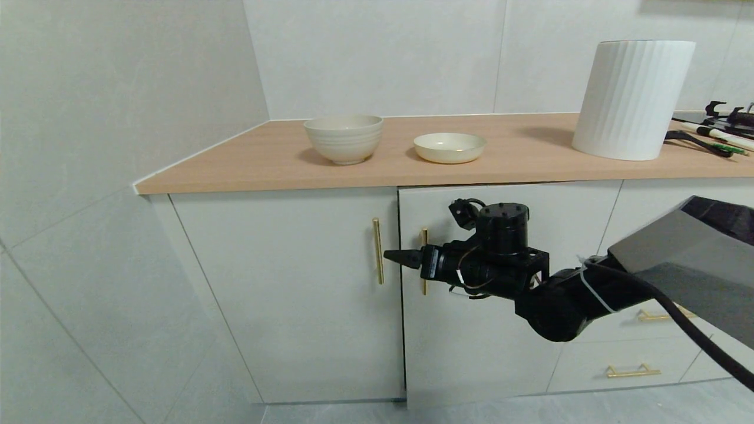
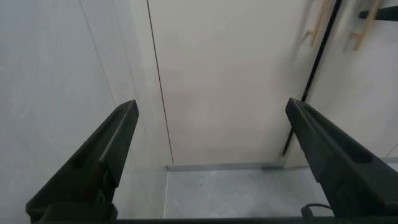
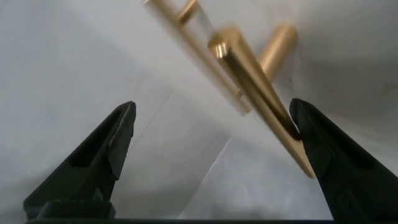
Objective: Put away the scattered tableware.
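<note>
Above the right fingers (image 1: pixel 400 257), on the wooden surface (image 1: pixel 530 159), sit a cream bowl (image 1: pixel 343 138) and a shallow dish (image 1: pixel 449 147), side by side. Those fingers are spread, a gold cabinet handle (image 3: pixel 261 106) between them. Spread too, the left fingers (image 2: pixel 112 149) hang low before a cabinet door (image 2: pixel 230 81), near the floor (image 2: pixel 224 193).

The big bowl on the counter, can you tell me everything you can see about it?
The big bowl is cream-white and looks like glazed ceramic. It is deep and round, with faint ridges running around its outside and a narrower foot underneath. It stands upright, open side up, and from this angle its bottom inside is hidden. It sits on the wooden countertop toward the left end. A shallow dish of the same colour sits to its right, with a gap between them. Only the countertop touches the bowl.
</note>
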